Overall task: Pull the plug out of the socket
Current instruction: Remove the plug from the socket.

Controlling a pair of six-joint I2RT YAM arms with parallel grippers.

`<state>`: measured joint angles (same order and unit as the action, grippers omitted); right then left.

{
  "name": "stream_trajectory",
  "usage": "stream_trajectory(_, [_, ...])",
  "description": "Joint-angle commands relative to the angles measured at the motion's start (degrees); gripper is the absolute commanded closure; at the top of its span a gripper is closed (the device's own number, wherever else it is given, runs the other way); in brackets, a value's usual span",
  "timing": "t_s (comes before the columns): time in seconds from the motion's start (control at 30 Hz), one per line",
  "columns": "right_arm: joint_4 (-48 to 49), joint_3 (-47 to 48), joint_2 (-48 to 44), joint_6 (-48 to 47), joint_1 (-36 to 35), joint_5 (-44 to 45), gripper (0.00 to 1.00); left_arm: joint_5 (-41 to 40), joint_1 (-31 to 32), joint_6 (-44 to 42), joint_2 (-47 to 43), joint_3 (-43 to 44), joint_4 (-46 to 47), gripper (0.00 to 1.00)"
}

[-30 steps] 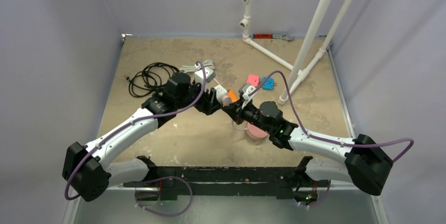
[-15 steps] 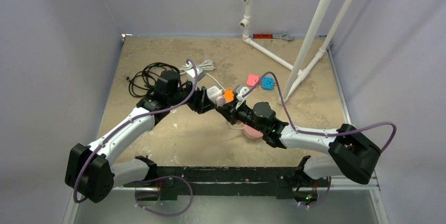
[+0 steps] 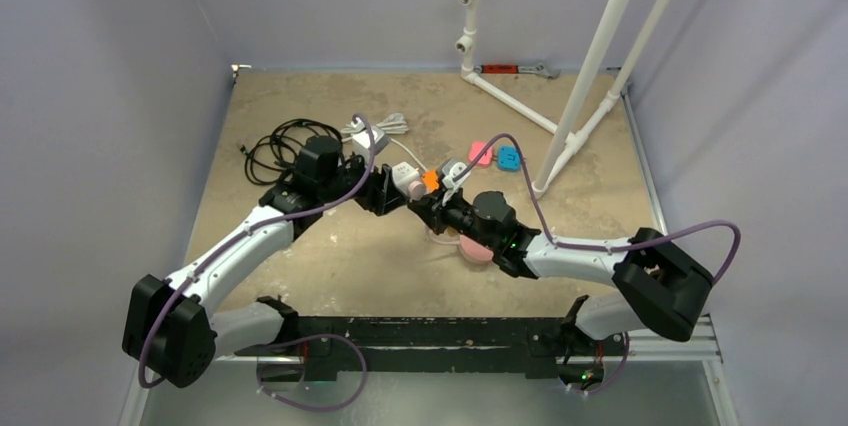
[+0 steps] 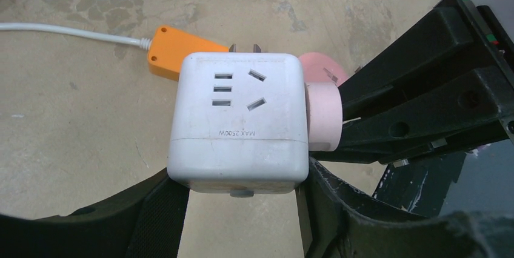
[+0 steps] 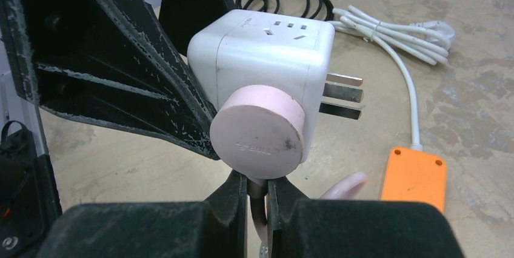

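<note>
My left gripper (image 3: pixel 393 192) is shut on a white cube adapter (image 4: pixel 236 122) and holds it above the table. A round pink plug (image 5: pixel 257 131) sits in the cube's side. My right gripper (image 5: pixel 257 194) is shut on the plug's neck just behind its round head. The cube's metal prongs (image 5: pixel 342 94) are bare, in free air. A flat orange power strip (image 5: pixel 412 176) with a white cable lies on the table beside and below the cube, apart from it. It also shows in the left wrist view (image 4: pixel 182 58) and the top view (image 3: pixel 431 180).
A black cable coil (image 3: pixel 285 146) and a bundled white cable (image 3: pixel 385 126) lie behind the left arm. Small pink (image 3: pixel 481 152) and blue (image 3: pixel 509 157) pieces lie to the right. A pink coil (image 3: pixel 478 249) lies under the right arm. White pipe frame (image 3: pixel 560 116) stands at back right.
Both grippers have shifted left and back together with the cube and plug. The right arm has stretched further left. Both grips are unchanged.
</note>
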<state>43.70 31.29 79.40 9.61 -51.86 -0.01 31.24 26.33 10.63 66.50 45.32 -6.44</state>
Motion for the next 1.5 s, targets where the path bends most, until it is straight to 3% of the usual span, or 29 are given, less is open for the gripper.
stream_trajectory(0.0, [-3.6, 0.4, -3.4, -0.4, 0.8, 3.2, 1.0, -12.3, 1.4, -3.5, -3.9, 3.9, -4.9, 1.0])
stream_trajectory(0.17, [-5.2, -0.3, -8.8, -0.3, 0.8, 2.6, 1.0, -27.5, 1.5, -3.9, -3.6, 4.5, -7.9, 1.0])
stream_trajectory(0.37, [-8.0, -0.2, -14.0, -1.0, 0.8, 3.2, 1.0, -39.7, 5.4, -5.4, -1.3, 5.7, -11.2, 1.0])
stream_trajectory(0.57, [-8.6, -0.5, -15.9, -1.5, 0.8, 3.4, 1.0, -44.2, 7.1, -5.0, -0.6, 6.0, -12.1, 1.0])
stream_trajectory(0.63, [-8.1, -0.6, -15.2, -1.6, 0.8, 3.4, 1.0, -41.4, 6.8, -4.6, -1.0, 5.7, -11.1, 1.0])
stream_trajectory(0.9, [-5.3, -0.4, -7.8, -1.2, 0.8, 3.5, 1.0, -12.8, 0.0, -0.5, -2.3, 4.1, -3.9, 1.0])
stream_trajectory(1.1, [-5.8, 2.1, 0.5, -1.2, 0.8, 5.3, 1.0, 3.3, -2.8, 4.3, -5.3, 1.9, 4.5, 1.0])
stream_trajectory(1.3, [-8.5, 5.5, 6.8, -0.2, 0.9, 7.1, 1.0, 12.4, -3.3, 8.5, -6.5, 0.5, 12.2, 1.0])
stream_trajectory(1.47, [-10.2, 7.0, 8.9, 0.3, 0.9, 8.7, 1.0, 14.2, -3.4, 9.1, -7.3, 0.1, 13.6, 1.0])
